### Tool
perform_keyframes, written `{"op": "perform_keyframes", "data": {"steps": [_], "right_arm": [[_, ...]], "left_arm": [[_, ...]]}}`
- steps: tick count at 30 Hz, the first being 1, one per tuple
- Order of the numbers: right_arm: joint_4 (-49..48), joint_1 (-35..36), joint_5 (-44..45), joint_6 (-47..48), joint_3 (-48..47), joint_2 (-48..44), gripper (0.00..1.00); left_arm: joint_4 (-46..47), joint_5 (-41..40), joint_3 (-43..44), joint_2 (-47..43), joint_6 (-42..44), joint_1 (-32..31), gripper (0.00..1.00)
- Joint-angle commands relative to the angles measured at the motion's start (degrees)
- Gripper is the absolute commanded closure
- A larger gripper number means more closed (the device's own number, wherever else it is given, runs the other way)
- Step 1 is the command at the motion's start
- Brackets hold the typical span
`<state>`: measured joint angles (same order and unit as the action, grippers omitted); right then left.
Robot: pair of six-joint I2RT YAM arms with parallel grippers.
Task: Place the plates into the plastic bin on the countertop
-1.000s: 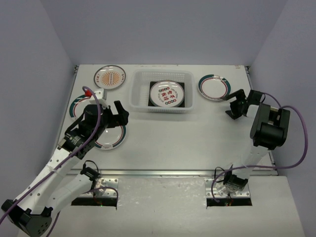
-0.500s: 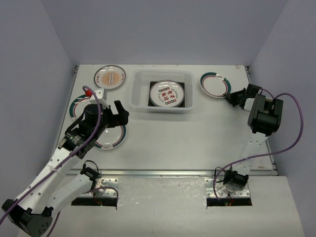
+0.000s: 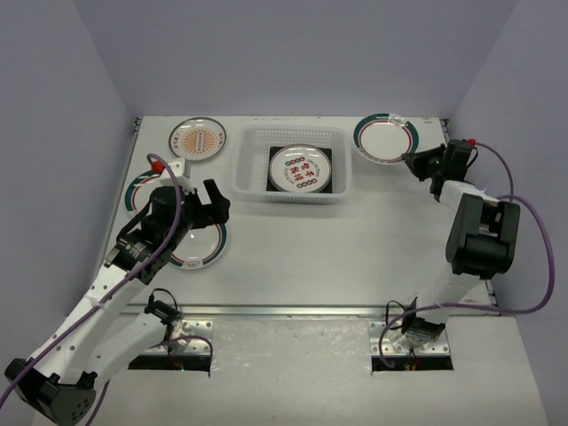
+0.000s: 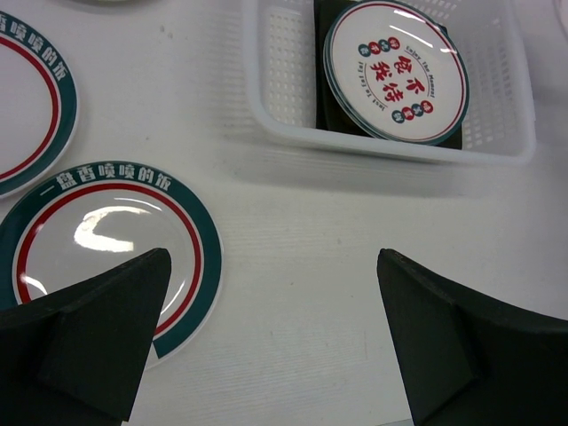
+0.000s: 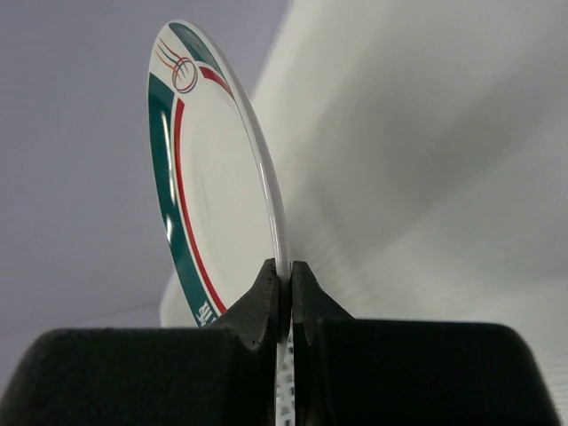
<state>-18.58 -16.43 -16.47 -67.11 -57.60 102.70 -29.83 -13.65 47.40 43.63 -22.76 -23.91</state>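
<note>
Top view: the right gripper (image 3: 415, 165) has swung to the far right corner and caught the teal-rimmed plate (image 3: 385, 138) by its near edge. The plate has shifted farther back than a second ago and looks lifted off the table (image 3: 355, 240). The bin (image 3: 243, 182) already holds a red-patterned plate (image 3: 300, 167) on a dark square plate (image 3: 276, 181). The left gripper (image 3: 206, 211) has barely moved, hovering over a second ringed plate (image 3: 197, 244).

Left wrist view: its fingers (image 4: 98, 337) are spread wide, gripping nothing, with the ringed plate below and the bin ahead.

Right wrist view: fingers (image 5: 257, 306) are pinched tight on the rim, the plate tipped up on edge. I'd say the carry to the bin comes next.
</note>
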Motion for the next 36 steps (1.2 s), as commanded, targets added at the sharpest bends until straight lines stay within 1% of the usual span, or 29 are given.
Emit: {"op": "perform_keyframes", "data": {"steps": [1,2,5,6,7,8,9,11,12,13,16,17,20,23,27,33,34,35,36], "right_arm": [[-10.3,2.0,2.3,2.0,-0.8,-9.9,1.00],[-10.2,2.4,2.5,3.4,-0.8,-10.8,1.00],[-4.4,4.5,-2.3,7.2,-4.7,-11.7,1.00],[1.3,6.0,-6.7,10.1,-9.3,-9.9,1.00],[6.3,7.5,-10.2,11.1,-13.4,-8.1,1.00],[13.2,8.9,-13.3,13.6,-19.4,-6.0,1.00],[18.2,10.8,-15.3,15.7,-23.5,-3.5,1.00],[24.7,14.8,-17.8,18.5,-28.3,1.6,1.00],[27.6,16.2,-16.9,20.7,-29.8,2.6,1.00],[28.8,18.0,-15.5,22.0,-30.5,4.2,1.00],[30.5,21.6,-15.6,24.4,-31.7,6.7,1.00],[31.3,22.9,-15.1,26.2,-32.5,8.0,1.00],[33.5,25.1,-15.0,29.9,-35.1,11.8,1.00],[33.5,25.6,-13.5,30.4,-36.0,14.9,1.00],[36.2,25.5,-12.4,32.3,-39.1,18.0,1.00],[36.7,24.8,-10.5,33.1,-40.4,18.2,1.00],[37.7,24.8,-10.5,33.4,-41.8,18.9,0.97],[39.9,24.8,-11.0,34.3,-44.5,20.2,0.88],[41.6,24.8,-11.4,35.2,-46.4,21.4,0.69]], "left_arm": [[2.1,0.3,0.3,0.1,0.4,0.9,0.00],[2.0,0.4,0.3,0.1,0.4,1.0,0.00],[2.0,0.1,0.3,0.3,0.3,1.0,0.00],[1.8,-0.5,0.4,0.4,0.3,1.0,0.00],[1.6,-1.2,0.5,0.5,0.0,1.1,0.00],[1.2,-2.8,0.6,0.5,-1.0,1.1,0.00],[0.6,-4.7,1.0,0.7,-2.4,1.3,0.00],[-0.9,-8.7,2.0,1.0,-5.6,1.9,0.00],[-2.5,-11.9,2.7,1.3,-8.4,2.1,0.00],[-3.6,-13.6,4.3,2.2,-9.9,2.5,0.00],[-8.2,-19.1,7.1,4.3,-15.7,3.5,0.00],[-8.3,-19.5,7.7,4.6,-16.5,3.6,0.00],[-7.6,-19.0,8.6,6.1,-17.1,3.9,0.00],[-7.8,-16.8,9.1,7.9,-17.1,3.9,0.00],[-7.1,-14.6,6.5,7.3,-16.3,3.9,0.00],[-9.2,-15.0,2.9,4.4,-17.4,3.9,0.00],[-9.5,-14.8,2.4,4.1,-17.6,3.9,0.00],[-9.8,-14.4,1.6,4.0,-18.1,3.9,0.00],[-10.3,-14.0,1.3,4.2,-18.7,3.9,0.00]]}}
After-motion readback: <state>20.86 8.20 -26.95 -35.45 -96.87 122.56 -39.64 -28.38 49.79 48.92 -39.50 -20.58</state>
